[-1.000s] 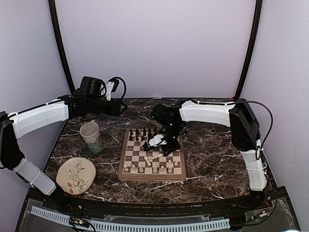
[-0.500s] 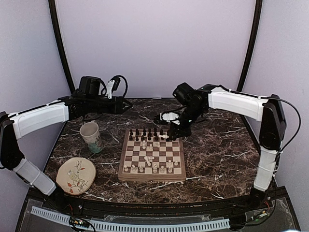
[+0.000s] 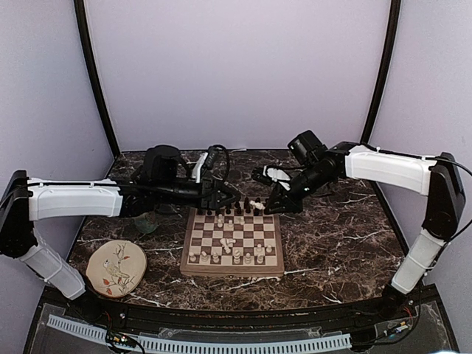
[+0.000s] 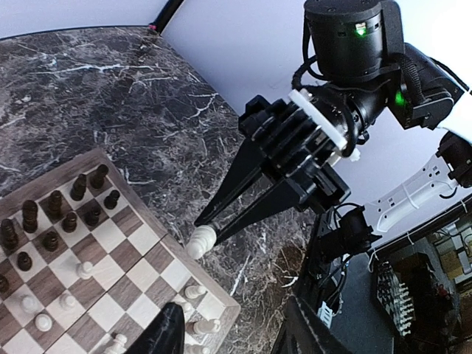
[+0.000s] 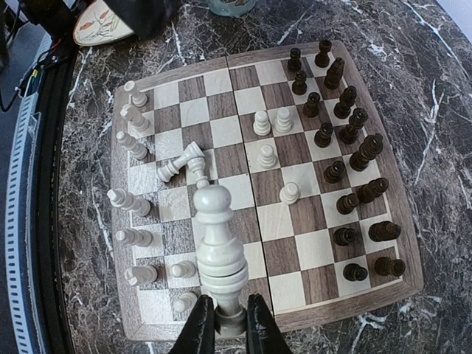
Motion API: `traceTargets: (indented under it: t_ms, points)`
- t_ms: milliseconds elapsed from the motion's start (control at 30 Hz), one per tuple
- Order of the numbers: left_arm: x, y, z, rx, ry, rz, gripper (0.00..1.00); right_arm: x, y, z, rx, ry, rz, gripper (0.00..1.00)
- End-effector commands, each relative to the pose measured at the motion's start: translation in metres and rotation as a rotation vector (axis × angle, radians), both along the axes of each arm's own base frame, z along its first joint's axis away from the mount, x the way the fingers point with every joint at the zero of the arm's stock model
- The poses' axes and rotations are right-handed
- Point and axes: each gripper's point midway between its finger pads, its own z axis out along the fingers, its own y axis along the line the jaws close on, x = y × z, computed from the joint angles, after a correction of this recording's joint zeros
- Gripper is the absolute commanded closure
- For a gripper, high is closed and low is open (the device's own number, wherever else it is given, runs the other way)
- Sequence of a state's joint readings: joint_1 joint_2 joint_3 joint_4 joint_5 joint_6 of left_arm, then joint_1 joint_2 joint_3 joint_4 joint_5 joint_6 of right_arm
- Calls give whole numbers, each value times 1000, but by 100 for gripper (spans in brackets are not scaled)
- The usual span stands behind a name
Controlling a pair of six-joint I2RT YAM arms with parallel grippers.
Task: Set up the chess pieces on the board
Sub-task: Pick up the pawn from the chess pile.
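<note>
A cream-white turned wooden chess piece (image 5: 219, 251) was clamped at its base between the two fingers of the right gripper (image 5: 229, 323). It was lifted clear of the square wooden chessboard with dark brown and cream squares (image 3: 232, 271) and hung over the board's right-hand side. Which square lay beneath it could not be told.

On the board, dark brown-black pieces (image 3: 221, 210) filled the far rows and cream-white pieces (image 3: 236, 258) lined the near row. A few cream ones stood loose mid-board, and two toppled cream pieces (image 5: 184, 158) lay near the centre.

The step in hand looked like carrying one cream piece to its home square. The next move probably called for passing it to the left gripper, which would close on it in mid-air before the right gripper opened.

The left gripper (image 3: 225, 195), fingers apart and holding nothing, hovered at the board's far edge, near the right gripper. The board sat on a dark marbled tabletop (image 3: 332, 236), with a round beige bird-patterned plate (image 3: 116, 268) well to its left.
</note>
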State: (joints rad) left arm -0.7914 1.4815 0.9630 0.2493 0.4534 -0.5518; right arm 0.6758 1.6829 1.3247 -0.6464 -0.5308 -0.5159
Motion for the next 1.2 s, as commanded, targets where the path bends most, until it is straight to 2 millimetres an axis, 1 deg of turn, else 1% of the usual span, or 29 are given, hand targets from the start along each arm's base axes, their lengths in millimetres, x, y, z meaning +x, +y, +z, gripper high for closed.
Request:
traceTargets:
  t_ms: [0,100,133,167,233,400,567,967,1067,1167]
  points:
    - [-1,-24,10,-57,8,-33,51,-3,5,27,113,-50,-1,87]
    - [-3,-36,5,-45,26,-51,52,-7,3,19,106,-35,4,87]
    - [-3,-39,3,-39,32,-53,53,-9,1,29,125,-56,5,87]
    - [-3,-42,0,-33,40,-55,54,-11,1,30,130,-59,8,87]
    - [-3,-47,-3,-28,48,-63,55,-14,0,31,136,-63,13,86]
    - [-3,-57,-6,-28,62,-87,60,-16,-3,27,133,-67,16,86]
    - [0,-60,-11,-11,71,-84,64,-16,-3,25,130,-66,22,86]
    - [-1,-65,-21,10,76,-116,87,-14,-3,17,111,-60,23,86]
    - [-2,-64,-17,16,59,-121,93,-14,-3,13,102,-62,22,86]
    - [-1,-56,-10,53,5,-108,95,-13,-7,7,86,-64,16,86]
